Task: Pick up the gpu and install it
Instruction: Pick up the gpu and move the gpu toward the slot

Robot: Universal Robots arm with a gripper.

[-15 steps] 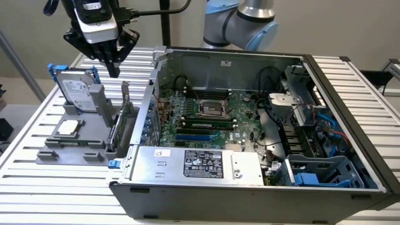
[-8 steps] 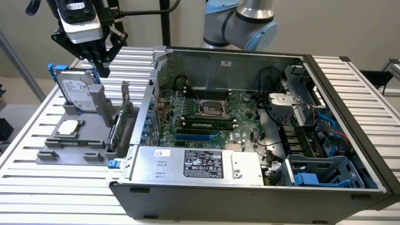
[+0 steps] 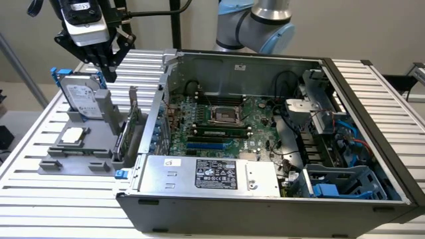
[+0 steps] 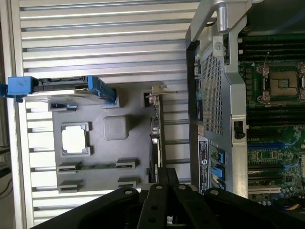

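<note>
On a slatted metal table [image 3: 23,172], the gripper [image 3: 106,67] is seen clenched on nothing and held above a grey holder [image 3: 73,167], in which the gpu [image 3: 131,124] is stood on edge, untouched, between a blue-framed hard drive [image 3: 85,99] and the open computer case [image 3: 199,209].

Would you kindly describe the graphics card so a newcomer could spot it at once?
Find the open computer case; beside it, on the exterior view's left, sits a grey holder. The graphics card stands on edge at the holder's side nearest the case: a thin dark board with a silver bracket, unlike the thick hard drive in its blue frame and the flat square chip.
</note>
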